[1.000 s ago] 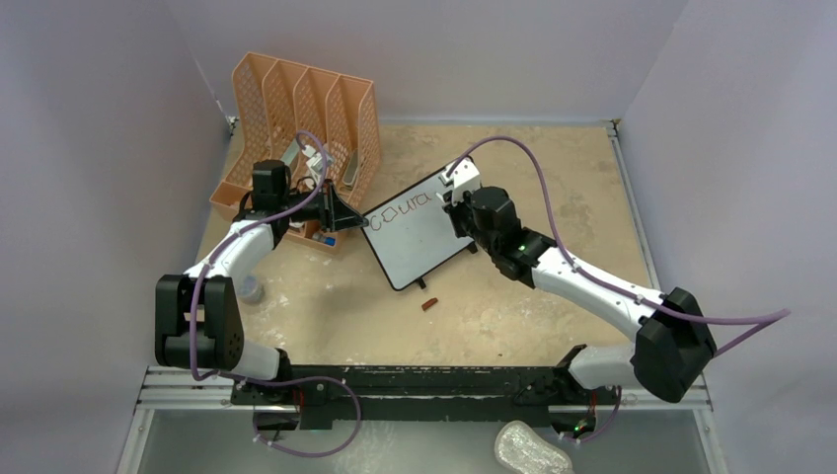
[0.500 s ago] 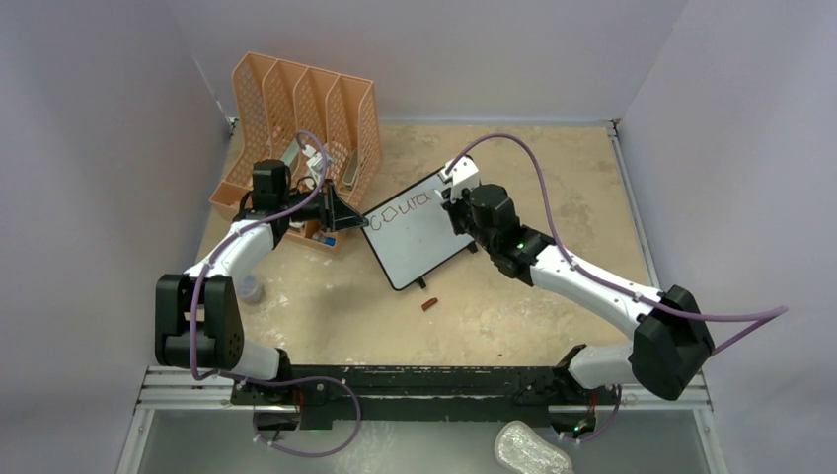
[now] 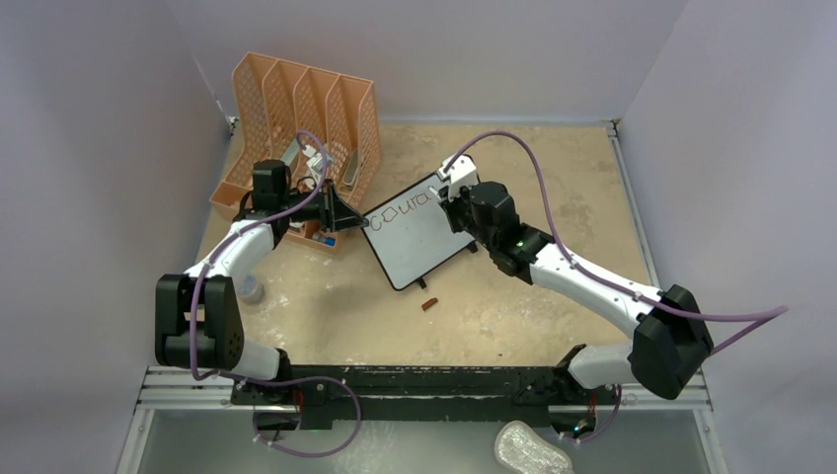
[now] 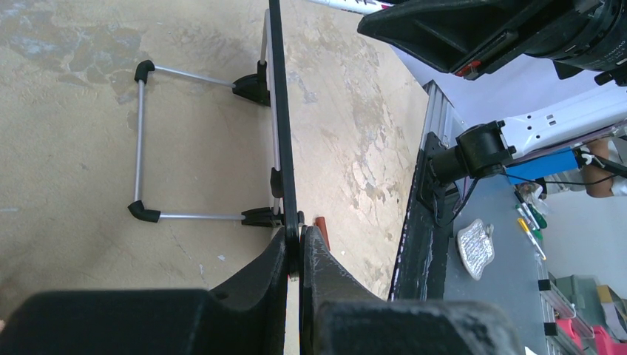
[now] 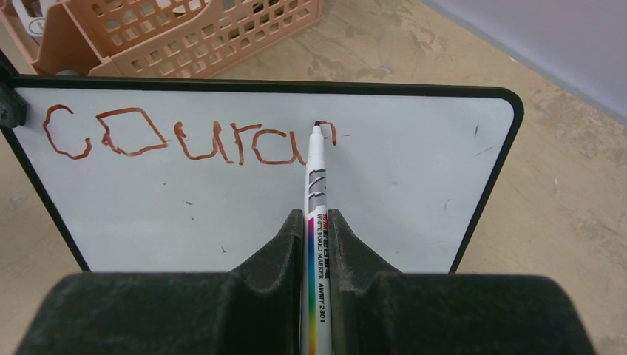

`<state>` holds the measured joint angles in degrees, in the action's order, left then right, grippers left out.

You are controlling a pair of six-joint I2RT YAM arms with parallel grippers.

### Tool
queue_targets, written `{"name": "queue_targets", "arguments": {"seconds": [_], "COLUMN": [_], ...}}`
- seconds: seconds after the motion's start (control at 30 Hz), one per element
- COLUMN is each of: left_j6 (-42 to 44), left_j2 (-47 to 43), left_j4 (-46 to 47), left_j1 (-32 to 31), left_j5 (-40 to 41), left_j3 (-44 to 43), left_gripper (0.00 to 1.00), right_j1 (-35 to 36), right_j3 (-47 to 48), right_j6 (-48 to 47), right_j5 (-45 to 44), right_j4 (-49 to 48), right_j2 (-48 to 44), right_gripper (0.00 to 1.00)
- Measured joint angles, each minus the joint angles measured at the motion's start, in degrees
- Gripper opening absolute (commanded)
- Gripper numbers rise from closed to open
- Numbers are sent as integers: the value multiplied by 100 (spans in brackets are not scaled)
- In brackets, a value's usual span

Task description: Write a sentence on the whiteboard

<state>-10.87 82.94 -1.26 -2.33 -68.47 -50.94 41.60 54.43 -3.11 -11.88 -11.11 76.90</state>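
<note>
The whiteboard stands tilted on the table, mid-view from the top camera. My left gripper is shut on its left edge; in the left wrist view the black frame runs edge-on into the gripper. My right gripper is shut on a white marker, whose tip touches the board. The sentence reads "coura" in red-brown letters, with a short new stroke at the tip. From above, the right gripper sits at the board's top right corner.
An orange perforated file organizer stands behind the left gripper and also shows as a file organizer behind the board. A red marker cap lies in front of the board. The board's wire stand rests on the table. A small clear cup sits by the left arm.
My right gripper has shifted slightly up and left along the board's top with the marker. The left gripper and the board have not moved.
</note>
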Motion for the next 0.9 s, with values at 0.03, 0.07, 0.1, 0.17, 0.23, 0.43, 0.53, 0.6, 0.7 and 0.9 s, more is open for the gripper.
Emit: {"name": "queue_targets", "arguments": {"seconds": [0.03,0.07,0.1,0.17,0.23,0.43,0.53,0.6,0.7,0.9], "left_j6": [0,0,0,0,0,0,0,0,2,2], "left_j2": [0,0,0,0,0,4,7,7,9,11], "left_j4": [-2,-2,-4,-9,-15,-17,-17,-17,-17,-17], "left_j1": [0,0,0,0,0,0,0,0,0,0], "left_j5": [0,0,2,4,7,9,9,7,7,11], "left_j3": [0,0,0,-2,-7,-9,-9,-9,-9,-9], "left_gripper": [0,0,0,0,0,0,0,0,0,0], "right_j1": [0,0,0,0,0,0,0,0,0,0], "right_j3": [0,0,0,0,0,-2,-20,-55,-76,-116], "right_j6": [-7,-15,-24,-42,-50,-57,-55,-57,-57,-61], "right_j5": [33,76,101,127,151,247,247,245,238,153], "right_j4": [0,0,4,9,20,118,184,221,236,238], "right_j2": [0,0,0,0,-2,-13,-31,-55,-59,-59], "right_gripper": [0,0,0,0,0,0,0,0,0,0]}}
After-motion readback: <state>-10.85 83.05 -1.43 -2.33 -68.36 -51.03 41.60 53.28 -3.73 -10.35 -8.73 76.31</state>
